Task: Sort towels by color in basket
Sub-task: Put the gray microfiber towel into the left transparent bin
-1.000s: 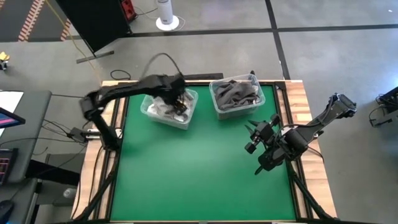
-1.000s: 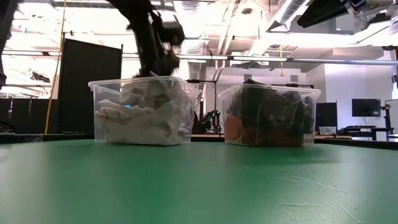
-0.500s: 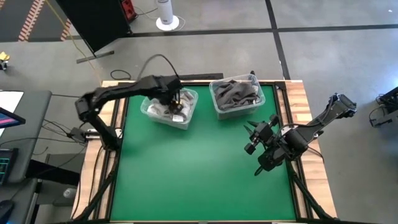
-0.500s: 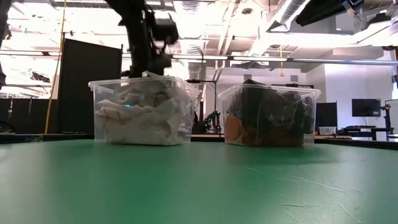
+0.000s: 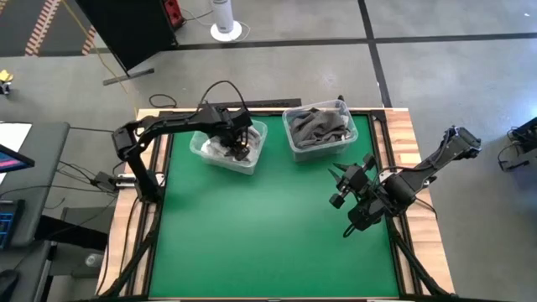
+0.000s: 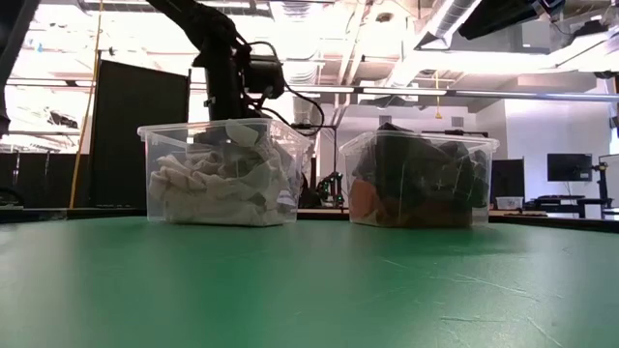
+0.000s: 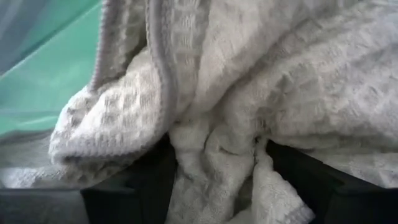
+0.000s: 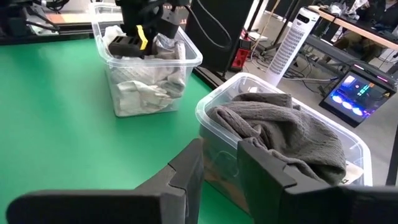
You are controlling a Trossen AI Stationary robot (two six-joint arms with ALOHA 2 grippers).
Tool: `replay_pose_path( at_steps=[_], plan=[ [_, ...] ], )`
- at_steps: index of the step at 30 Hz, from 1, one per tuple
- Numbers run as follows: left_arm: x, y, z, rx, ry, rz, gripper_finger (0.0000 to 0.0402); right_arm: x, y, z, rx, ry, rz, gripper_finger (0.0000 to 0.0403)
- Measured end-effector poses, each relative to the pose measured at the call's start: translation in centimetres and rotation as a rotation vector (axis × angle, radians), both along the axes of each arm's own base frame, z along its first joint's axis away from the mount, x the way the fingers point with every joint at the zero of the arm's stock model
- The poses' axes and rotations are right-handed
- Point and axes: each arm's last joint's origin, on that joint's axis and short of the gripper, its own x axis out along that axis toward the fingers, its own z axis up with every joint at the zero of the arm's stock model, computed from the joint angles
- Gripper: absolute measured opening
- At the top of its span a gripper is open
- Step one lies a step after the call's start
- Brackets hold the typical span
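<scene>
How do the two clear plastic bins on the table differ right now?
The left bin holds pale, white and light grey towels; the right bin holds dark grey towels with a bit of orange low down. The left gripper is down inside the left bin, while nothing reaches into the right bin; the right gripper hangs over bare green table. Both bins are clear, similar in shape, and stand side by side at the table's far edge.

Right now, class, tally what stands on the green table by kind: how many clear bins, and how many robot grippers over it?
Clear bins: 2, the light-towel bin and the dark-towel bin.
Grippers: 2, the left gripper down in the light-towel bin, the right gripper over bare table.
Total: 4.
</scene>
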Motion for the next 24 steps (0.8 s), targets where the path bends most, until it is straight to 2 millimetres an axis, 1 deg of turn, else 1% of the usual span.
replay_pose_path(
  at_steps=[2, 5, 7, 9, 13, 16, 19, 22, 24],
  plan=[
    [-0.4, -0.2, 1.9, 0.023, -0.046, -0.001, 0.0234, 0.0, 0.0, 0.0, 0.004, -0.006, 0.0, 0.0128],
    [-1.2, -0.6, 5.6, 0.089, -0.165, 0.0, 0.0234, 0.1, 0.0, 0.0, 0.005, -0.007, 0.0, 0.0128],
    [-1.9, -0.9, 7.5, 0.137, -0.224, 0.007, 0.0234, 0.1, 0.0, 0.0, 0.005, -0.008, 0.0, 0.0128],
    [-2.6, -1.2, 8.7, 0.168, -0.254, 0.016, 0.0234, 0.1, 0.0, 0.0, 0.006, -0.008, 0.0, 0.0128],
    [-3.7, -1.8, 10.3, 0.206, -0.297, 0.029, 0.0234, 0.1, 0.0, 0.0, 0.006, -0.008, 0.0, 0.0128],
    [-4.0, -1.8, 10.7, 0.228, -0.299, 0.035, 0.0234, 0.1, 0.0, 0.0, 0.005, -0.008, 0.0, 0.0128],
    [-3.7, -1.7, 10.1, 0.222, -0.287, 0.037, 0.0234, 0.1, -0.1, 0.0, -0.001, -0.001, -0.003, 0.0128],
    [-2.9, -1.3, 8.5, 0.189, -0.246, 0.032, 0.0234, 0.2, -0.2, 0.0, -0.004, 0.002, -0.009, 0.0128],
    [-2.2, -1.2, 6.9, 0.154, -0.206, 0.022, 0.0234, 0.2, -0.3, 0.0, -0.004, 0.003, -0.014, 0.0128]
  ],
)
